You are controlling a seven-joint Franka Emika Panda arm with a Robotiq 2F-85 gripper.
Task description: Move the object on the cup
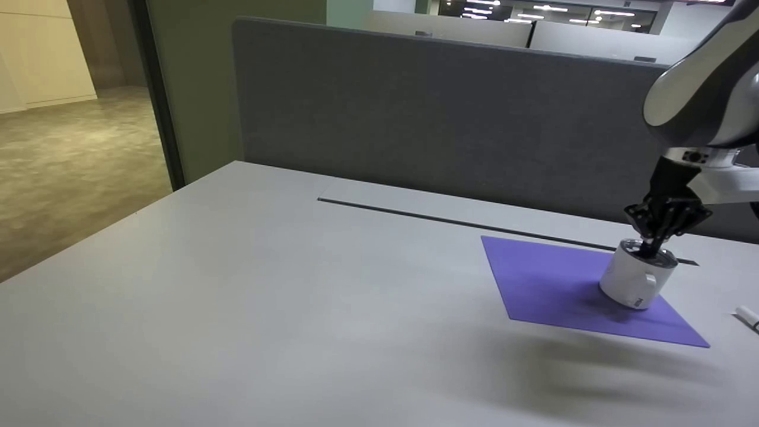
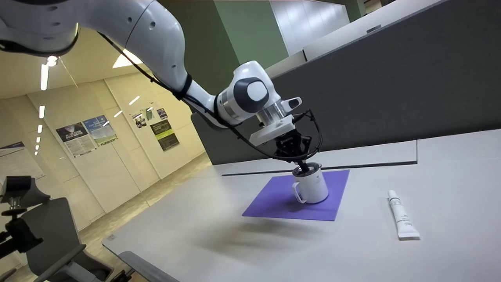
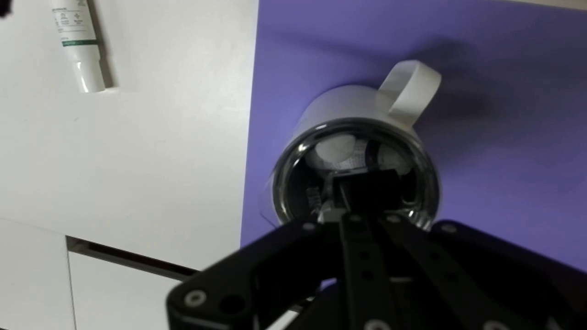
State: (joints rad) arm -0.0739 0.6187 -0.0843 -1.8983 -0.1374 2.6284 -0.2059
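The cup, a squat white cup with a handle and a dark shiny rim, stands upright on the purple square mat [image 1: 533, 284] in both exterior views [image 1: 627, 283] [image 2: 313, 190]. In the wrist view the cup [image 3: 346, 103] is seen from above, its top dark and mirror-like with a faint clear edge at the left. My gripper [image 1: 650, 251] points down at the cup's top in both exterior views [image 2: 303, 166]. Its fingertips [image 3: 367, 190] are together over the cup's top. Whether anything is between them, and whether they touch a lid or reach inside, I cannot tell.
A white tube [image 2: 402, 219] lies on the table beside the mat; it also shows in the wrist view [image 3: 80, 41]. A dark slot [image 1: 462, 223] runs along the table behind the mat. A grey partition [image 1: 415, 118] stands along the back edge.
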